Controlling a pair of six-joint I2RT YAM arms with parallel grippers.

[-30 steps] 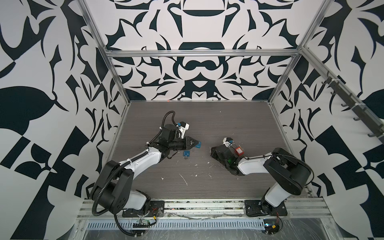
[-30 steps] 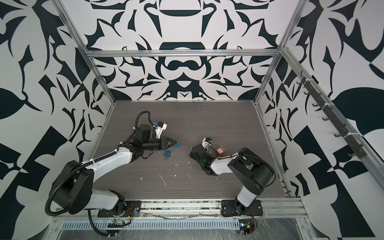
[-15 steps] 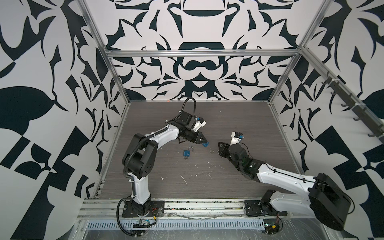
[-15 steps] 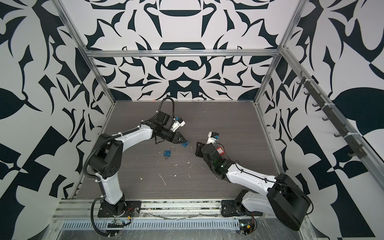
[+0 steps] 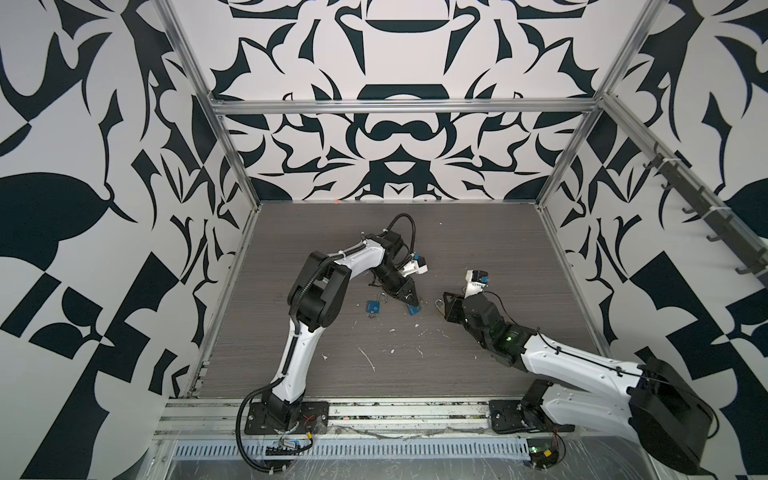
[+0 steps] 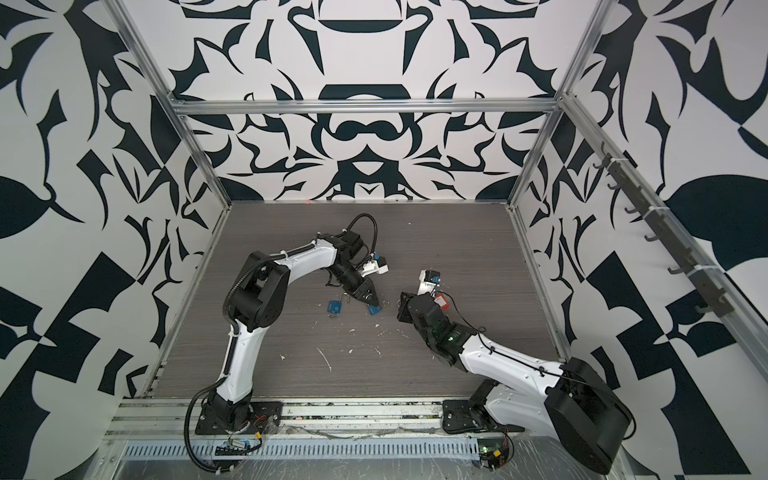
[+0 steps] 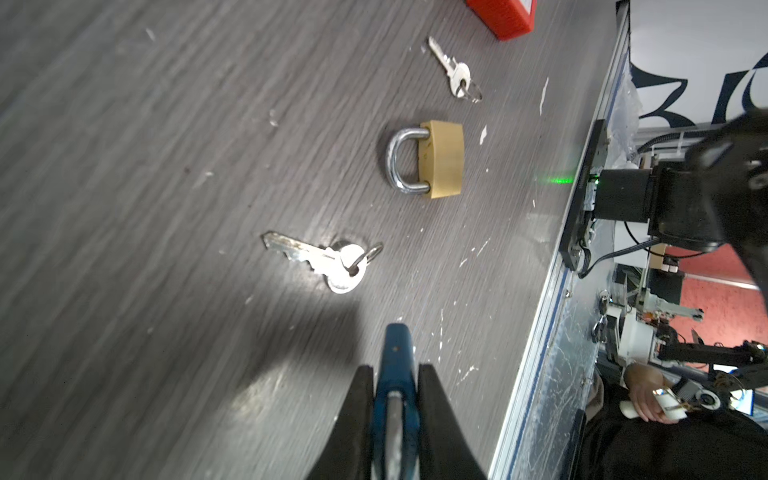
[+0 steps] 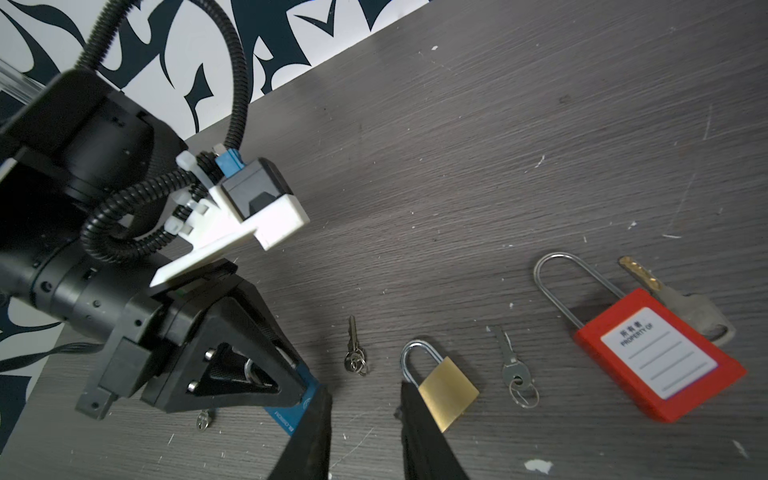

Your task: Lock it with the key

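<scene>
My left gripper (image 7: pixel 394 370) is shut on a blue padlock (image 7: pixel 395 349), held by its body just above the table; in both top views it sits mid-table (image 5: pixel 413 309) (image 6: pixel 374 309). My right gripper (image 8: pixel 363 399) stands open beside it with bare table between its fingers (image 8: pixel 415 419). A brass padlock (image 8: pixel 446 390) (image 7: pixel 440 164) lies shut right beside one right finger. Loose keys lie around: a small key (image 8: pixel 353 349), a ringed key (image 8: pixel 513 365) (image 7: pixel 324 259), and a large key (image 8: pixel 673 299) under the red padlock (image 8: pixel 656 357).
A second blue padlock (image 5: pixel 374 306) (image 6: pixel 336 306) lies on the table left of my left gripper (image 5: pixel 409 299). White scraps (image 5: pixel 368 357) dot the dark wood table (image 5: pixel 498 249). Patterned walls close three sides, and a metal rail (image 5: pixel 374 409) runs along the front.
The left arm has stretched out from a folded pose and lowered its gripper, carrying the blue padlock slightly right. The right arm has swung its elbow out to the right; its gripper has risen but stays near the brass padlock.
</scene>
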